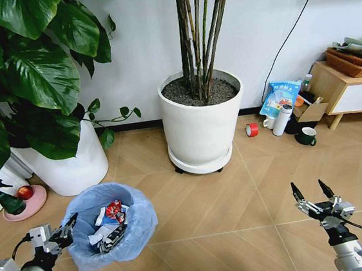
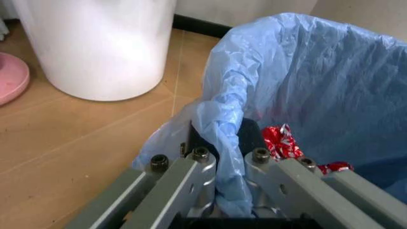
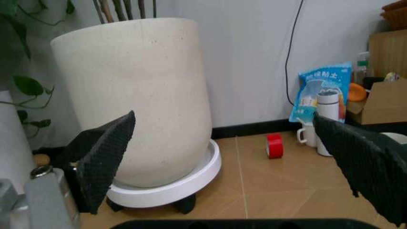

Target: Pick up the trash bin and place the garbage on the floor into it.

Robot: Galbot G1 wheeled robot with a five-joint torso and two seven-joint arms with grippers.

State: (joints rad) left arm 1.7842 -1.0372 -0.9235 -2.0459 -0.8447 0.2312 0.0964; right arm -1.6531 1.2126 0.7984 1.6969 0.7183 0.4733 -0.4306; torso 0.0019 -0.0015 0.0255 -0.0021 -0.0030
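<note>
One trash bin (image 1: 107, 230) stands on the chevron floor (image 1: 215, 209) at the robot's lower left, its light-blue liner folded over the rim. Inside lies the garbage (image 1: 112, 223): one red wrapper, some white paper and a dark flat piece, though the pile is too tangled to count surely. The left gripper (image 1: 69, 226) is clamped on the liner at the bin's near-left rim; in the left wrist view its fingers (image 2: 197, 164) pinch the bag between them. The right gripper (image 1: 313, 194) hangs over bare floor at lower right, jaws spread wide, holding nothing. Two white plant pots (image 1: 200, 124) stand behind, one red tape roll (image 1: 251, 129) near the wall. A blue packet (image 3: 321, 88) bears print, unreadable here. Open floor lies between bin and right gripper.
</note>
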